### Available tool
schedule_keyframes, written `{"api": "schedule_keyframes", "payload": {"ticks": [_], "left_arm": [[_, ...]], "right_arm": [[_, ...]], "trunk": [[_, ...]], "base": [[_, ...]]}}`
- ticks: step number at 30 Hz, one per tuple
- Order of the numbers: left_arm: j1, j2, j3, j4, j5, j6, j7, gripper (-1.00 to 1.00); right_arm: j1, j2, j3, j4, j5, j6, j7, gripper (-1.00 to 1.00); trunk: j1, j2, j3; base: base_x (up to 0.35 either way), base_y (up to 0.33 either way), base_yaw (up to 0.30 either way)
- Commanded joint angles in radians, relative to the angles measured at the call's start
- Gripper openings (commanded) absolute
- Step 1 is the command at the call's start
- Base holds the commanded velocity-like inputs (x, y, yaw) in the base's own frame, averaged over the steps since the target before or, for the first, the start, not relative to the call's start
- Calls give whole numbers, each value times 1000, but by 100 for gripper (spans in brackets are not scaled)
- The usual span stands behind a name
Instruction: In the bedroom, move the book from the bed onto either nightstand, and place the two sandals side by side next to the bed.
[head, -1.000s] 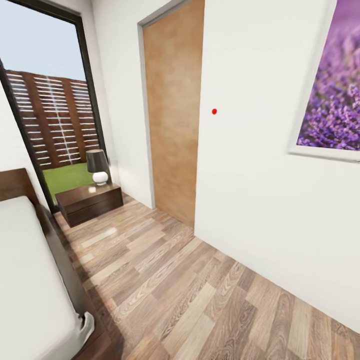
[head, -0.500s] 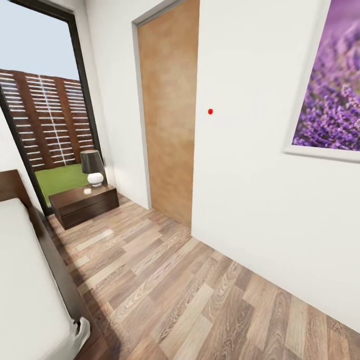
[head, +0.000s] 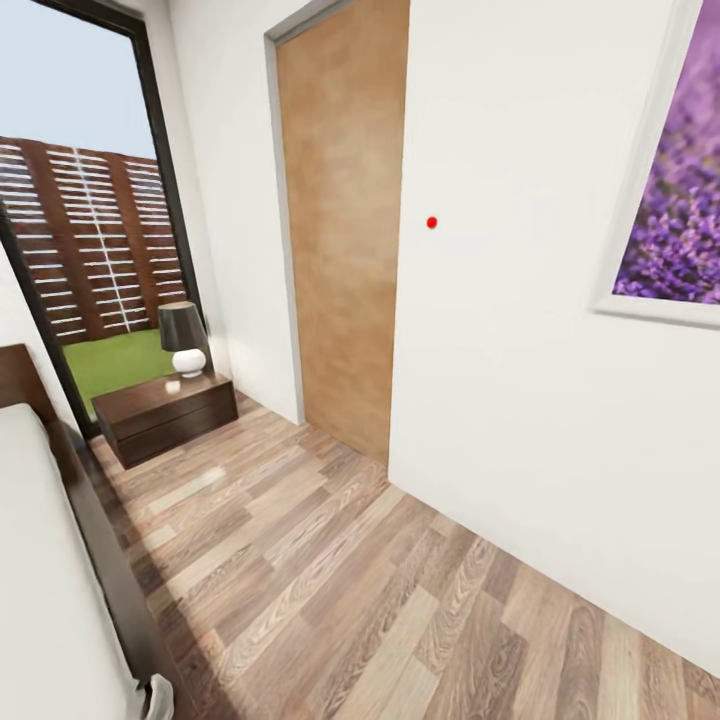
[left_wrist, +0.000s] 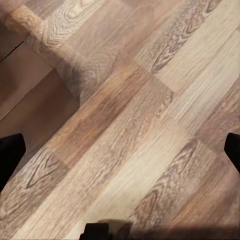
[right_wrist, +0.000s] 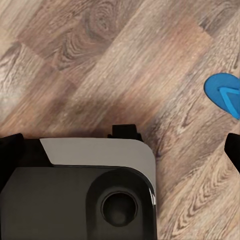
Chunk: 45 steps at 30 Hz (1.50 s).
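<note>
One blue sandal lies on the wood floor, close to the robot's base. The bed runs along the floor toward the nightstand, which carries a lamp under the window. Both claws stand wide apart and hold nothing. I think the robot should first turn toward the bed to find the book.

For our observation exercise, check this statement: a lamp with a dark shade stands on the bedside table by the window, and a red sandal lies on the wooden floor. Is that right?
Not quite. The sandal is blue, not red, as the right wrist view shows. The rest holds: in the head view a lamp with a dark shade stands on the bedside table by the window, and the floor is wooden.
</note>
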Motion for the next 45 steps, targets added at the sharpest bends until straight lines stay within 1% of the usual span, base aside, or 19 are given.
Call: {"api": "schedule_keyframes", "payload": {"ticks": [1, 9, 23, 28, 45], "left_arm": [[0, 0, 0, 0, 0, -3, 0, 100], [0, 0, 0, 0, 0, -2, 0, 100], [0, 0, 0, 0, 0, -2, 0, 100], [0, 0, 0, 0, 0, -3, 0, 100], [0, 0, 0, 0, 0, -3, 0, 100]], "right_arm": [[0, 0, -3, 0, 0, -3, 0, 100], [0, 0, -3, 0, 0, -3, 0, 100], [0, 0, -3, 0, 0, -3, 0, 100], [0, 0, -3, 0, 0, -3, 0, 100], [0, 0, -3, 0, 0, -3, 0, 100]], "trunk": [[0, 0, -1], [0, 0, -1], [0, 0, -1], [0, 0, -1], [0, 0, -1]], "base": [[141, 4, 0], [104, 1, 0], [292, 0, 0], [115, 0, -37], [6, 0, -248]]}}
